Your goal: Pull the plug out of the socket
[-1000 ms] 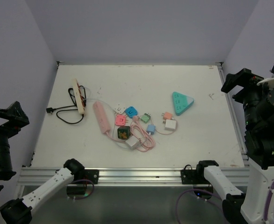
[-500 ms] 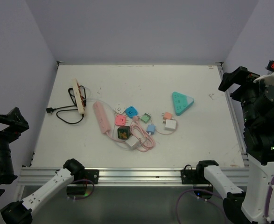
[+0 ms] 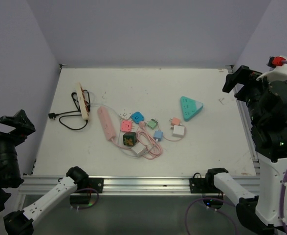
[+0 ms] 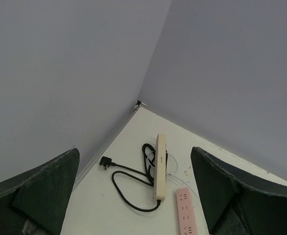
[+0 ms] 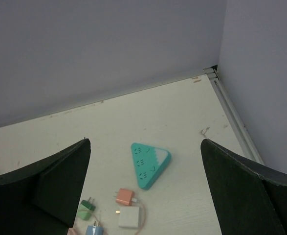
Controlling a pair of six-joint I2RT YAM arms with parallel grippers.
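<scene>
A pink power strip (image 3: 105, 123) lies left of centre on the white table, with a black cube socket (image 3: 129, 139) and several small coloured plugs beside it; I cannot tell which plug sits in a socket. A teal triangular socket (image 3: 190, 107) lies to the right and also shows in the right wrist view (image 5: 149, 164). A cream power strip (image 3: 82, 100) with a black cord lies far left and also shows in the left wrist view (image 4: 159, 166). My left gripper (image 3: 16, 125) is raised off the table's left edge, open and empty. My right gripper (image 3: 238, 78) is raised at the right edge, open and empty.
An orange charger (image 5: 125, 197), a white charger (image 5: 130, 217) and a green plug (image 5: 86, 209) lie below the teal socket. A white charger with a coiled pink cable (image 3: 150, 149) lies near the cube. The cord's black plug (image 4: 105, 162) lies by the left wall. Walls enclose three sides.
The right arm has swung so its gripper sits further left and higher in the top view. The left gripper has shifted slightly down and right. Nothing on the table has moved.
</scene>
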